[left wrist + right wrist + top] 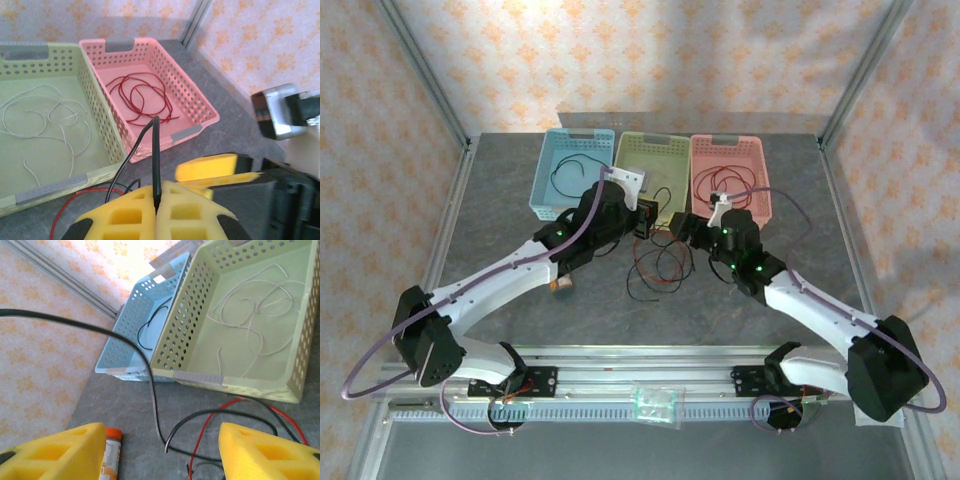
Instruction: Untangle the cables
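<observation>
My left gripper point(158, 200) is shut on a black cable point(156, 150) that rises from between its yellow pads and droops back toward the table. In the top view the left gripper point(645, 215) and right gripper point(692, 228) hover close together above a loose tangle of black and red cables point(655, 268). My right gripper point(160, 450) stands open, its fingers wide apart over a black cable end point(167, 445) and a red cable point(200, 435), touching neither. Another red cable point(142, 97) lies coiled in the pink basket point(200, 107). A whitish cable point(250, 320) lies in the green basket point(190, 325).
Three baskets stand in a row at the back: blue point(545, 185) holding a black cable, green point(632, 150), pink point(760, 180). A small orange-capped bottle point(111, 455) lies beside my right gripper's left finger. A clear plastic bag point(655, 405) sits on the front rail.
</observation>
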